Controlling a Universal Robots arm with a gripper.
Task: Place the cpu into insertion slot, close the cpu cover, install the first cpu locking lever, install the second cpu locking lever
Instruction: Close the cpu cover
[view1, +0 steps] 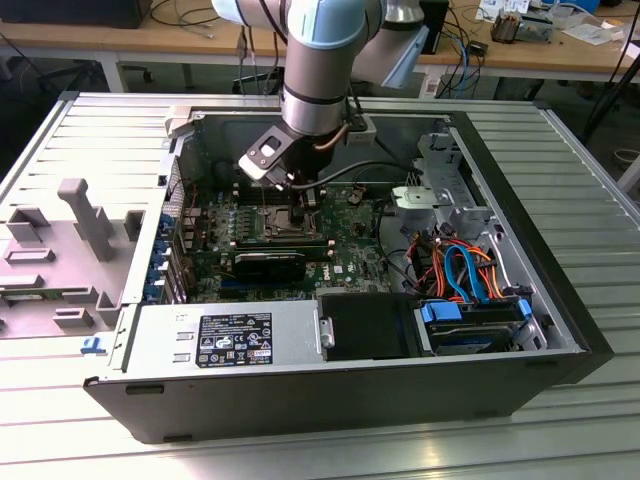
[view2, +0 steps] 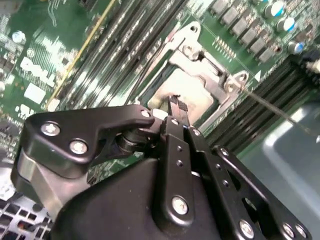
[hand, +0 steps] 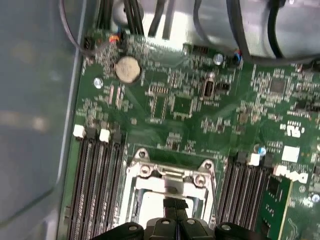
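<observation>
My gripper (view2: 176, 107) hangs over the middle of the motherboard (view1: 345, 235) inside the open computer case. Its black fingertips (hand: 175, 204) are shut together, with nothing seen between them. They sit just above the cpu (view2: 192, 95), whose silvery top lies in the insertion slot (view1: 287, 222). The grey metal cpu cover (hand: 167, 174) lies flat around the chip, which shows through its window. A thin wire locking lever (view2: 280, 113) runs away from one corner of the cover (view2: 207, 70). In the exterior view the gripper (view1: 303, 200) stands right over the socket.
Black memory slots (hand: 97, 185) flank the socket on both sides. A round coin battery (hand: 128, 68) sits farther along the board. The case holds a power supply (view1: 230, 335), blue drive bays (view1: 470, 320) and orange and blue cables (view1: 455, 265). Grey case walls (view1: 120, 150) ring the board.
</observation>
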